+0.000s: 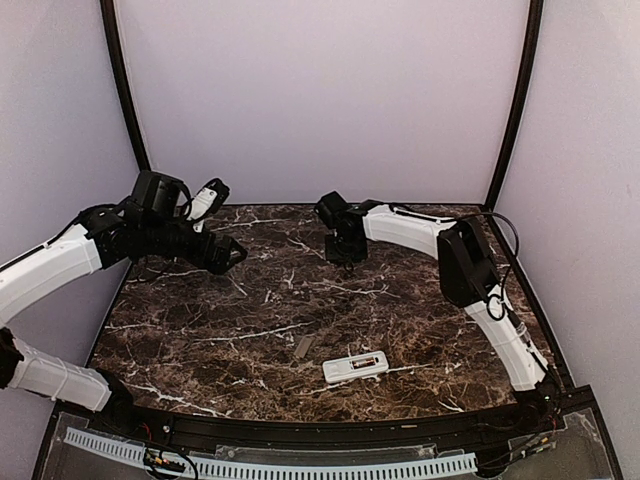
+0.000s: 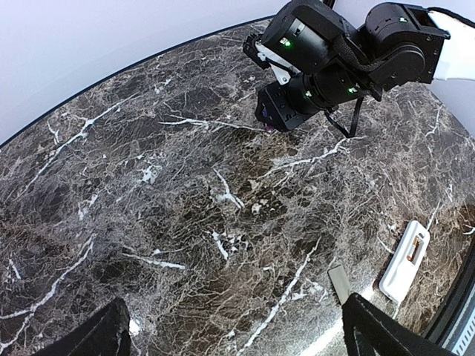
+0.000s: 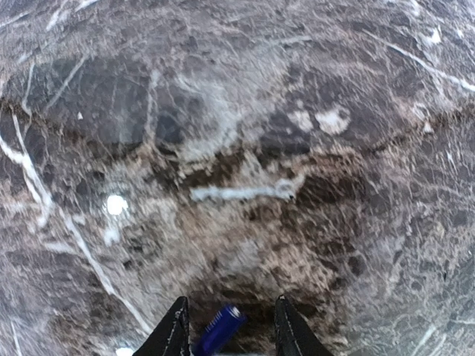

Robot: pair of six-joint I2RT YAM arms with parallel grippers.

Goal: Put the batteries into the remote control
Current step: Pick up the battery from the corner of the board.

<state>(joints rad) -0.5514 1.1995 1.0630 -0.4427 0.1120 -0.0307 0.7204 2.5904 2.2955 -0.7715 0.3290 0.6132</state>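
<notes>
Top external: marble table (image 1: 200, 330) bears remote control (image 1: 356, 367); lilac walls (image 1: 320, 90).

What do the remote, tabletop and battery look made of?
The remote looks like white moulded plastic with a smooth shell and a slight sheen. The tabletop has a dark brown marble pattern with white veins and is glossy, with bright glare spots; real stone or laminate, cannot tell. The battery has a shiny bluish-purple jacket, probably a wrap over a metal can.

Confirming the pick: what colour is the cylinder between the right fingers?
Dark bluish-purple: it's a battery. The right wrist view shows it best.
</notes>
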